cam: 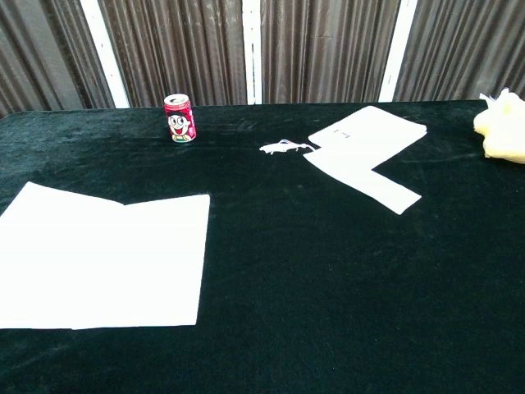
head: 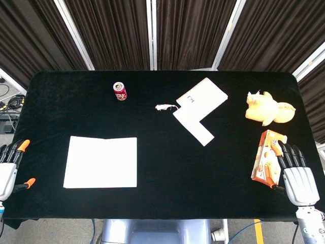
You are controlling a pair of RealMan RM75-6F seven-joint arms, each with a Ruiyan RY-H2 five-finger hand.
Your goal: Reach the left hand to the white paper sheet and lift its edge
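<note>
The white paper sheet [head: 101,161] lies flat on the black table, left of centre; in the chest view the sheet [cam: 98,256] fills the lower left. My left hand [head: 8,165] is at the table's left edge, well left of the sheet, fingers spread and empty, with orange tips showing. Over at the right edge, my right hand [head: 295,173] has its fingers extended against an orange snack box [head: 268,157], holding it up. Neither hand shows in the chest view.
A red can [head: 120,91] stands at the back left. A white notebook [head: 201,96] overlaps a white envelope [head: 193,126] at back centre, with a small white scrap [head: 165,107] beside them. A yellow plush toy [head: 267,109] sits at the right.
</note>
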